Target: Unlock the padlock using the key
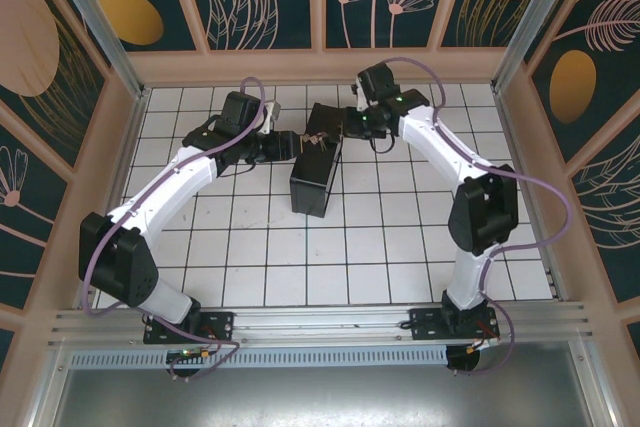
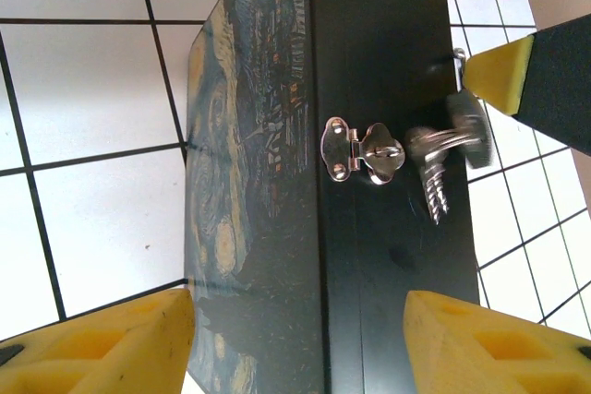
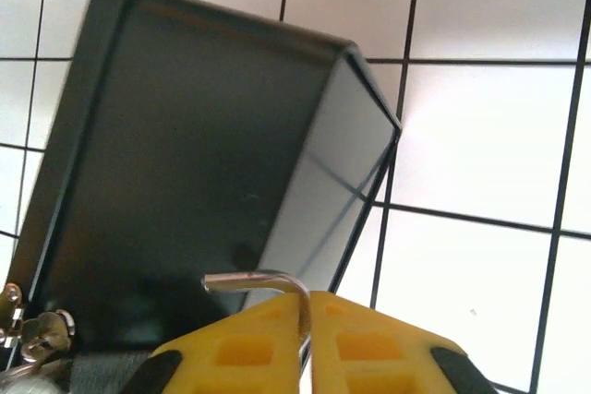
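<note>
Dark-grey blurred lump reads as the padlock [image 2: 464,125], hanging from the right gripper, off the silver hasp [image 2: 362,152] on the front face of the painted box [image 2: 268,89]. Key bunch [image 2: 434,186] dangles just below, touching it. Box lies on the counter [image 1: 400,247] toward the middle of the far edge.

Right gripper [image 3: 307,300]: jaws pinched shut on a thin bent silver rod [image 3: 263,277]; can't tell if that's shackle or key ring. In the left wrist view its yellow finger sits just beside the padlock.

Left gripper [image 2: 295,311]: jaws wide, at the box's left edge, contact not evident.

Step, my read: right has hold of the hardware, off the hasp, left is placed to brace the box. Key in the keyway not confirmed.

Next move likely: open right to let go of the hardware. Tiny parts, easy to slip.
</note>
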`<state>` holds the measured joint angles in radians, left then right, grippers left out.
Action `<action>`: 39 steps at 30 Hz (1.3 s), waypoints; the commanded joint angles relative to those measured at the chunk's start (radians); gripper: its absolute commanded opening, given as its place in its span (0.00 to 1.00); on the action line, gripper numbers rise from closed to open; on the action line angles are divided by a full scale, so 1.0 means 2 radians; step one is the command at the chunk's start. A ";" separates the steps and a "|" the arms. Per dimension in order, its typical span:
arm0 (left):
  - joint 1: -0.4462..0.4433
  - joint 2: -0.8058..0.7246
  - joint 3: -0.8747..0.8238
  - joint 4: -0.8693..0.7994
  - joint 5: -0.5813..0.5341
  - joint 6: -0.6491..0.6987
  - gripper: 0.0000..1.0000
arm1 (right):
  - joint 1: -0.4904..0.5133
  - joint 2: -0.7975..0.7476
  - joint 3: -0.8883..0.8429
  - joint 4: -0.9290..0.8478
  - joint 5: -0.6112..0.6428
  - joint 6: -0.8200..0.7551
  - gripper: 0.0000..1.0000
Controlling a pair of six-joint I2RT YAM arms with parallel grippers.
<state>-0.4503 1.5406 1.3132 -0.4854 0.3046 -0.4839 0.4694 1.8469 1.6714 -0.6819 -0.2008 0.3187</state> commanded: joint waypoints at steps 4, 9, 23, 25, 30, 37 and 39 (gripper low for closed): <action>0.002 0.009 0.022 -0.014 -0.013 0.005 0.62 | -0.013 -0.072 -0.075 0.066 -0.044 0.022 0.03; 0.003 0.017 0.040 -0.024 -0.025 0.012 0.62 | -0.046 -0.131 -0.157 0.069 -0.040 0.023 0.02; -0.062 0.025 0.050 -0.062 -0.103 0.016 0.68 | -0.018 -0.212 -0.317 0.285 -0.168 0.075 0.35; -0.062 0.013 0.040 -0.045 -0.088 0.016 0.70 | 0.001 -0.207 -0.329 0.320 -0.175 0.086 0.36; -0.055 0.043 0.075 -0.036 -0.080 0.019 0.71 | 0.008 -0.176 -0.369 0.327 -0.120 0.110 0.20; -0.041 0.104 0.104 0.011 0.012 0.022 0.69 | 0.001 -0.147 -0.439 0.468 -0.138 0.157 0.16; -0.041 0.112 0.100 0.020 0.028 0.020 0.68 | 0.003 -0.118 -0.438 0.505 -0.150 0.174 0.15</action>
<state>-0.5335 1.7332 1.5036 -0.4953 0.2619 -0.4469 0.4770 1.5555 0.8059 0.1352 -0.4618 0.5991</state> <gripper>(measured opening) 0.680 0.156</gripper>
